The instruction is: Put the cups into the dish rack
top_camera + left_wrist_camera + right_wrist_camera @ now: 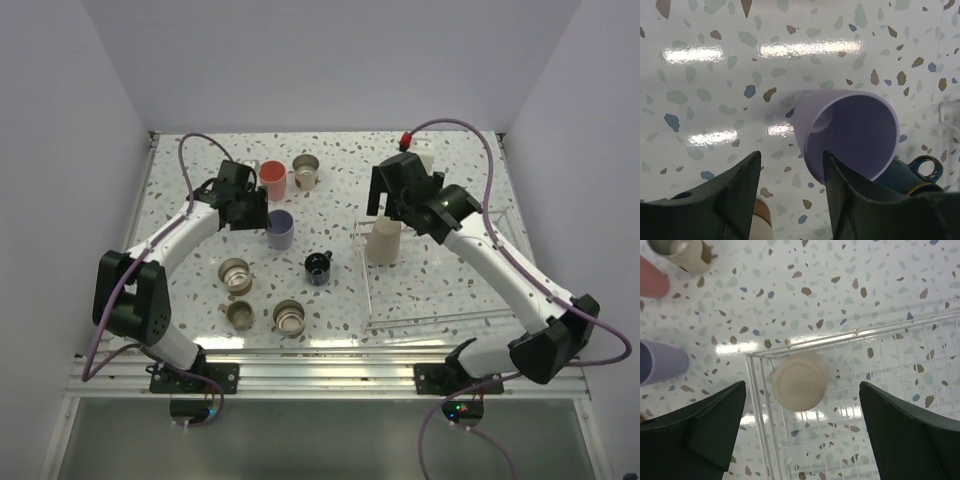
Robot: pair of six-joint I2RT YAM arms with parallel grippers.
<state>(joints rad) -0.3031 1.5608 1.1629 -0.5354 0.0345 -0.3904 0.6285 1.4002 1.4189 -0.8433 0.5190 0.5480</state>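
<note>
Dish rack (440, 319): wire rack on the right half of the table (450, 160), holding a single cup.
Beige cup (799, 384): stands bottom up in the rack's far-left corner and counts as loaded.
Right tool (802, 385): spread wide above the beige cup, clear of it, holding nothing.
Lavender cup (850, 135): upright on the table to the left of the rack, just beside the black mug (922, 172).
Left tool (791, 157): spread, low at the lavender cup. The cup's near wall appears to lie between the fingers, not pinched; whether they touch it cannot be told.
Coral-red cup (272, 178): upright at the far side of the table, outside the rack.
Metal cups (236, 275): four, all on the table. One is beside the coral-red cup and three are nearer the left arm's base.
Progress: one of the eight cups is in the rack; seven are left.
Step in hand: probably the grasp of the lavender cup, for carrying to the rack.
</note>
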